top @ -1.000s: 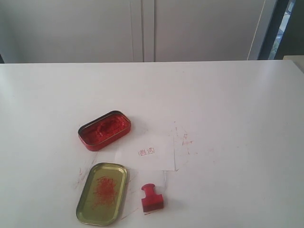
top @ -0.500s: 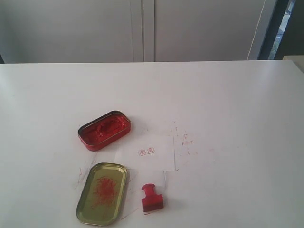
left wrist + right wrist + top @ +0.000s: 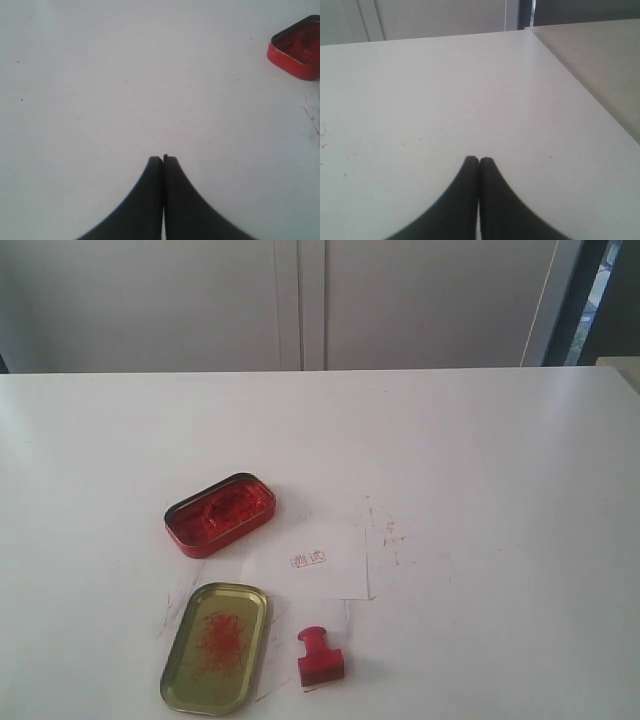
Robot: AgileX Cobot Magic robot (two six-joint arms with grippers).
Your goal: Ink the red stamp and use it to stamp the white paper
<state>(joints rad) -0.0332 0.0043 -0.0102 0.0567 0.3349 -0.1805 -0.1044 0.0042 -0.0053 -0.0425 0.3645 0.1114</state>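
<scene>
The red stamp (image 3: 320, 661) lies on the white table near the front edge, handle pointing away. Just behind it rests the white paper (image 3: 312, 562), with a small red imprint (image 3: 308, 560) on it. Left of the paper sits the open red ink tin (image 3: 220, 514), whose corner also shows in the left wrist view as the ink tin (image 3: 297, 48). No arm shows in the exterior view. My left gripper (image 3: 163, 159) is shut over bare table, well away from the tin. Over bare table too, my right gripper (image 3: 479, 160) is shut and holds nothing.
The gold tin lid (image 3: 215, 647) with red smears lies left of the stamp. Red scribble marks (image 3: 392, 536) stain the table right of the paper. The table's right edge (image 3: 580, 82) borders a lower grey surface. Cabinet doors (image 3: 300, 300) stand behind the table.
</scene>
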